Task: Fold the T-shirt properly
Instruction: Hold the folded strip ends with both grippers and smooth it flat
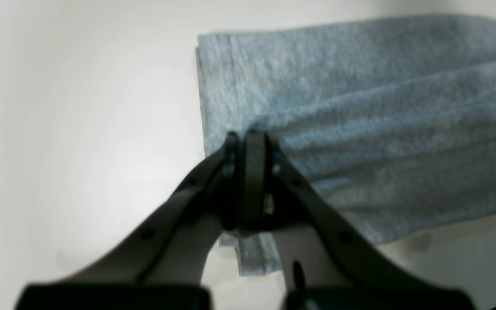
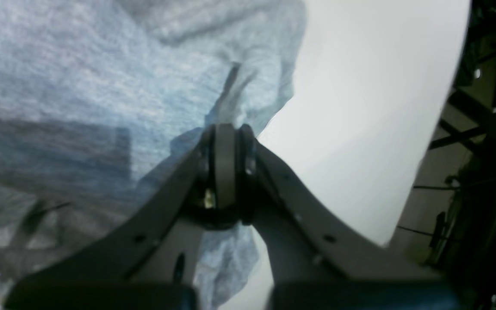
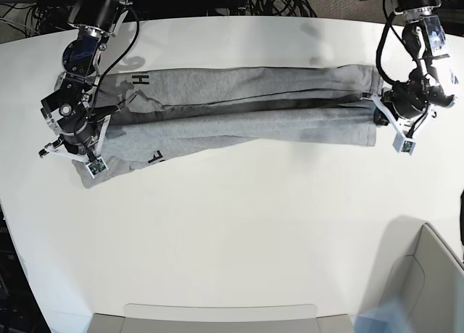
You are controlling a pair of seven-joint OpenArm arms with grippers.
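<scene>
On the white table (image 3: 239, 224), the grey T-shirt (image 3: 239, 119) lies stretched between both arms; the left gripper (image 1: 250, 140) and right gripper (image 2: 226, 129) each pinch its fabric.

I see both wrist views soft and blurred, a bright overhead wash glaring off the white table (image 3: 239, 224), with faint shadows beside the T-shirt (image 3: 246, 112).
</scene>
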